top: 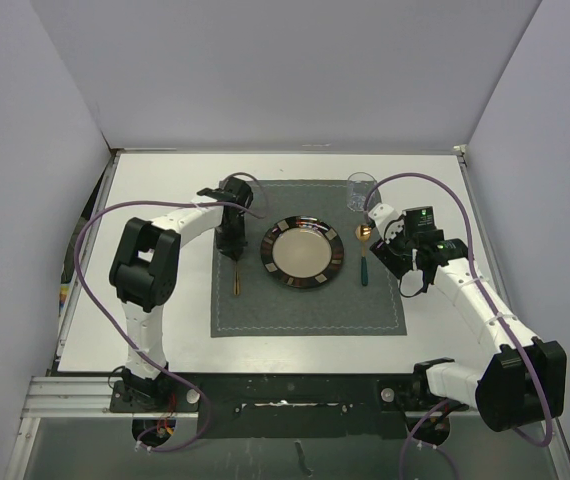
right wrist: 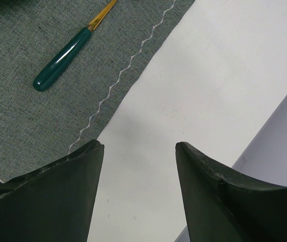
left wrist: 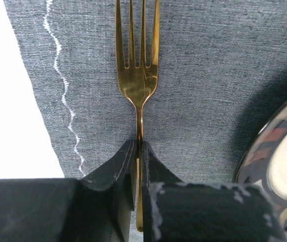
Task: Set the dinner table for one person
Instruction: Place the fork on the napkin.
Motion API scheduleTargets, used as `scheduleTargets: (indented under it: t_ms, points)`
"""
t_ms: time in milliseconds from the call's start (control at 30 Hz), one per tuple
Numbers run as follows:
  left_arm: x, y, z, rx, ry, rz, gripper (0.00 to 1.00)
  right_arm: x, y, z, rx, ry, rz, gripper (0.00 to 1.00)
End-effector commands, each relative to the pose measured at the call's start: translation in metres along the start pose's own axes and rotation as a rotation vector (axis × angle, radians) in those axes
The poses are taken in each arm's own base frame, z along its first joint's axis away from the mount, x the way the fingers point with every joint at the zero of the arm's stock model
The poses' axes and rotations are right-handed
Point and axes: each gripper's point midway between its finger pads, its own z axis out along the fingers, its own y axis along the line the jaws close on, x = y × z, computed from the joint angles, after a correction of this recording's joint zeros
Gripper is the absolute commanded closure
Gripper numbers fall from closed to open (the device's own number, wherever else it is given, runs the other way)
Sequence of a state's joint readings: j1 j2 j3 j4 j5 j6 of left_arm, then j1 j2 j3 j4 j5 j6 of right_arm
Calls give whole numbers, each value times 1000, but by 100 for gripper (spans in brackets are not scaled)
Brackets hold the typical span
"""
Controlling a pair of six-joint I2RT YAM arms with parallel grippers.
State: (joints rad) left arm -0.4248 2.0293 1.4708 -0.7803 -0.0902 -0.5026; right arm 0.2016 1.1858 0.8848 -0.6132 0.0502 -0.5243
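A dark grey stitched placemat (top: 305, 305) lies on the white dinner table (top: 165, 190). On it stand a dark-rimmed plate (top: 303, 253), with a green-handled gold spoon (top: 364, 262) to its right and a clear glass (top: 361, 190) at the far right corner. My left gripper (top: 233, 242) is shut on the handle of a gold fork (left wrist: 137, 60), held flat just left of the plate; I cannot tell whether it rests on the mat. In the left wrist view the left gripper (left wrist: 139, 147) pinches the thin handle. My right gripper (right wrist: 138, 147) is open and empty over bare table beside the mat's right edge, near the spoon handle (right wrist: 63, 60).
The plate's rim (left wrist: 279, 146) is close on the right of the fork. White walls enclose the table on three sides. The right arm (top: 465, 290) reaches in from the near right corner, and purple cables loop over both arms.
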Motion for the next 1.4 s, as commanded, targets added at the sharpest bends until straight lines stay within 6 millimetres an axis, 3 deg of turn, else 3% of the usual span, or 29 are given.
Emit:
scheduleTargets:
  t_ms: [0, 233, 567, 1367]
  points:
    - [-31, -26, -24, 104, -100, 9, 96, -9, -8, -2, 32, -41, -3, 39]
    - [-38, -34, -31, 113, -115, 12, 96, -7, -8, -1, 33, -39, -4, 39]
    - [-19, -20, -21, 49, -63, -52, 97, -7, -7, -1, 30, -37, -6, 38]
    - [5, -16, -11, 55, -3, -75, 98, -8, -7, -1, 27, -40, -6, 36]
